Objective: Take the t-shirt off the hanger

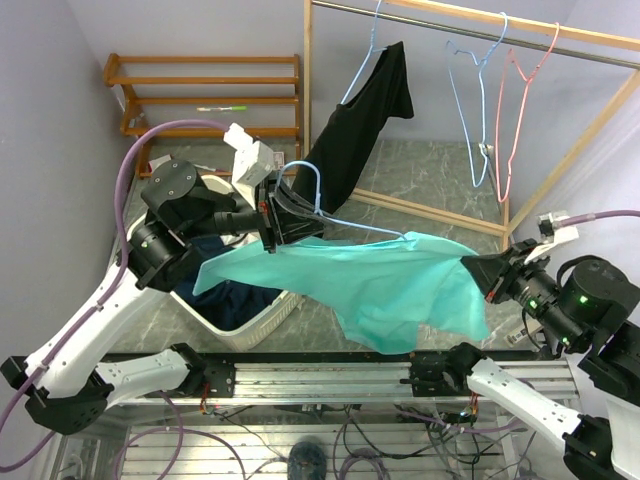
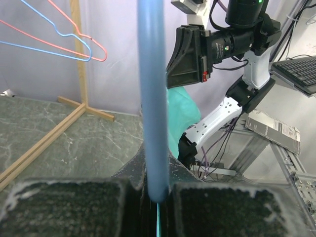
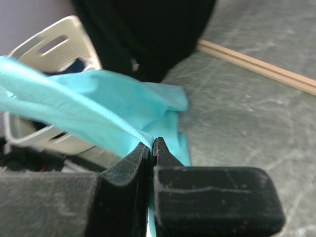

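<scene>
A teal t-shirt (image 1: pixel 380 285) hangs stretched in the air between my two grippers. It is still draped on a light blue wire hanger (image 1: pixel 318 192). My left gripper (image 1: pixel 288 215) is shut on the hanger near its hook. In the left wrist view the blue wire (image 2: pixel 152 98) runs up from between the shut pads (image 2: pixel 217 207). My right gripper (image 1: pixel 478 268) is shut on the shirt's right edge. In the right wrist view the teal cloth (image 3: pixel 98 101) and its hem are pinched at the fingertips (image 3: pixel 175 158).
A white laundry basket (image 1: pixel 255 322) with dark clothes stands under the shirt's left end. A black garment (image 1: pixel 360 120) hangs on the wooden clothes rack (image 1: pixel 470 32), with a spare blue hanger (image 1: pixel 478 100) and a pink hanger (image 1: pixel 520 110). A wooden shelf (image 1: pixel 200 90) stands at back left.
</scene>
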